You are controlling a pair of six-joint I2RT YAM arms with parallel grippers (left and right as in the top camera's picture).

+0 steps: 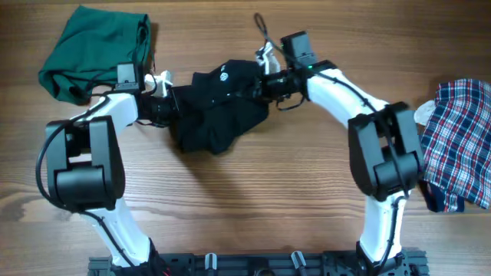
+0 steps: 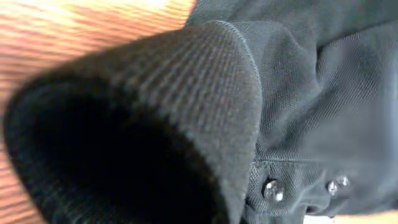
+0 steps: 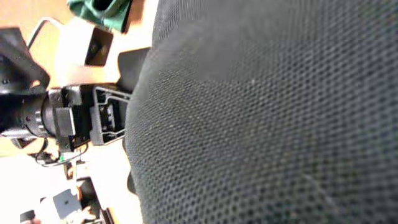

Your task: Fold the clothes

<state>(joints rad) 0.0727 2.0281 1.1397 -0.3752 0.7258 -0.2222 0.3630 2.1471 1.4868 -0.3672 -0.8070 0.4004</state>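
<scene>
A black polo shirt (image 1: 222,107) lies bunched at the table's middle, stretched between my two grippers. My left gripper (image 1: 173,103) is at its left edge and my right gripper (image 1: 257,87) at its upper right edge; both appear shut on the cloth. In the left wrist view the shirt's ribbed collar (image 2: 155,93) and snap buttons (image 2: 272,189) fill the frame and hide the fingers. In the right wrist view the shirt's mesh fabric (image 3: 280,112) covers the jaws, and my left arm (image 3: 74,118) shows beyond it.
A crumpled green garment (image 1: 92,50) lies at the back left, just behind the left arm. A blue and red plaid garment (image 1: 460,146) lies at the right edge. Bare wood table (image 1: 253,199) stretches in front of the shirt.
</scene>
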